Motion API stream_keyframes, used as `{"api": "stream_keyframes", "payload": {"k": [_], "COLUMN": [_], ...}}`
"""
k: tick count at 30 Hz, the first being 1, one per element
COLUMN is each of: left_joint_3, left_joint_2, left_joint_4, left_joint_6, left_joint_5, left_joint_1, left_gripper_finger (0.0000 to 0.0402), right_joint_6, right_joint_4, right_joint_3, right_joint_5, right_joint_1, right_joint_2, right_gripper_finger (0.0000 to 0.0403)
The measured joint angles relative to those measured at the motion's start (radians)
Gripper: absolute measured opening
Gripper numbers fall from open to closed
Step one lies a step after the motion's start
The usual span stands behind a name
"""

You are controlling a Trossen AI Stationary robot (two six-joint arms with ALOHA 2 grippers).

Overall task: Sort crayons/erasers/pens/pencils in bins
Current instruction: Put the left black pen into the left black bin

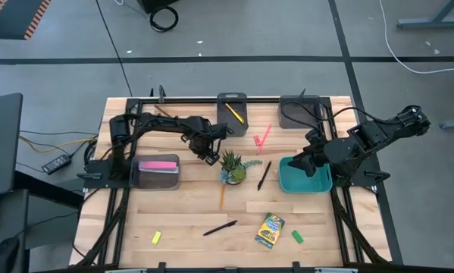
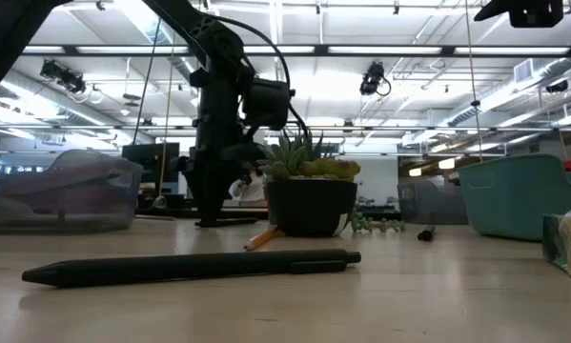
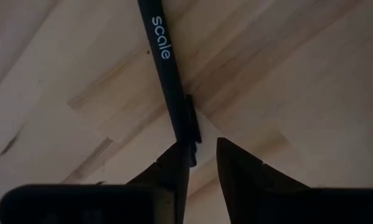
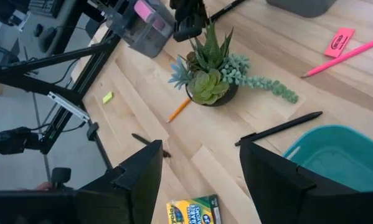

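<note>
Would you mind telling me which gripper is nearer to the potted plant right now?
Left. The left gripper sits just beside the potted plant, over a black pen. The right gripper is farther away, over the teal bin.

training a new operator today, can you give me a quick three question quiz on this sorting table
1. True or false: the teal bin sits under the right gripper.
2. Which item lies inside the grey bin by the left arm? A) pink bar B) crayon box C) black pen
3. What stands in the middle of the table, between the two arms?

Key
1. True; the right gripper hangs with its fingers apart over that bin's edge.
2. A; the crayon box and that black pen lie on the bare wood at the front.
3. A small potted plant; the left gripper is just beside it, at another black pen.
</note>
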Motion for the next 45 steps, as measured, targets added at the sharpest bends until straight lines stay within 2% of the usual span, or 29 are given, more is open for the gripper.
{"api": "stream_keyframes", "payload": {"k": [13,32,45], "left_joint_3": [-0.002,-0.004,-0.003], "left_joint_2": [-0.001,-0.021,-0.044], "left_joint_4": [0.03,0.026,0.032], "left_joint_6": [0.053,0.018,0.03], "left_joint_5": [-0.037,-0.046,-0.084], "left_joint_1": [0.012,0.014,0.019], "left_gripper_finger": [0.0066,0.01,0.0102], "right_joint_6": [0.01,0.002,-0.004], "right_joint_4": [0.0,0.0,-0.01], "right_joint_3": [0.0,0.0,0.0], "right_joint_5": [0.0,0.004,0.004], "right_joint_1": [0.0,0.0,0.0], "right_joint_2": [0.0,0.0,0.0], "right_gripper_finger": [0.0222,0.0222,0.0222]}}
